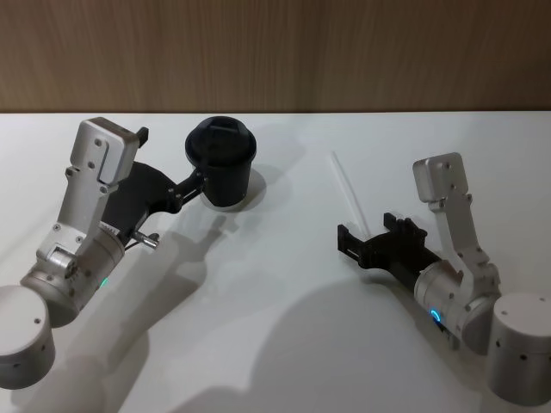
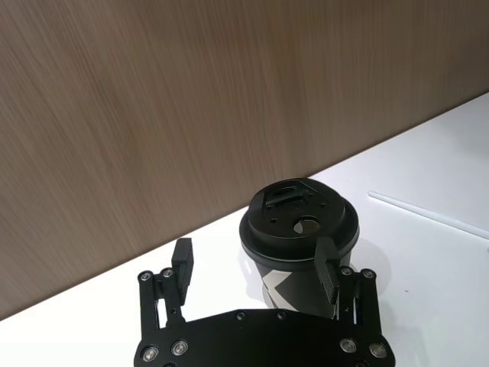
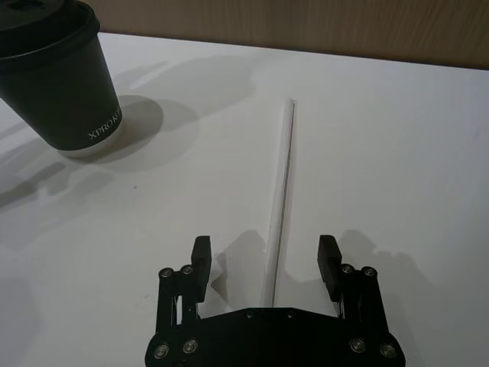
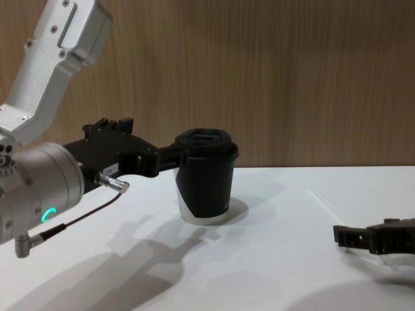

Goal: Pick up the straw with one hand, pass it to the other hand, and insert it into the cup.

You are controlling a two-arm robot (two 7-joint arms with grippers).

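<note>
- Right gripper [image 1: 368, 231], head view: low over white table [image 1: 275, 327], jaws spread astride near end of straw [image 1: 347, 191]; left gripper [image 1: 188, 191] reaching to cup [image 1: 224, 163], farther left.
- Left wrist view: left gripper [image 2: 254, 256] spread wide, one finger before cup [image 2: 299, 229] wall, contact unclear.
- Right wrist view: straw [image 3: 281, 183] flat on table between parted fingers [image 3: 201, 264], ungripped; cup [image 3: 61, 84] well apart.
- Chest view: cup [image 4: 206, 181] upright, lidded, left gripper's fingertip [image 4: 180, 155] at its side.

White table [image 1: 284, 335] with cup [image 1: 222, 161] and straw [image 1: 347, 191]
</note>
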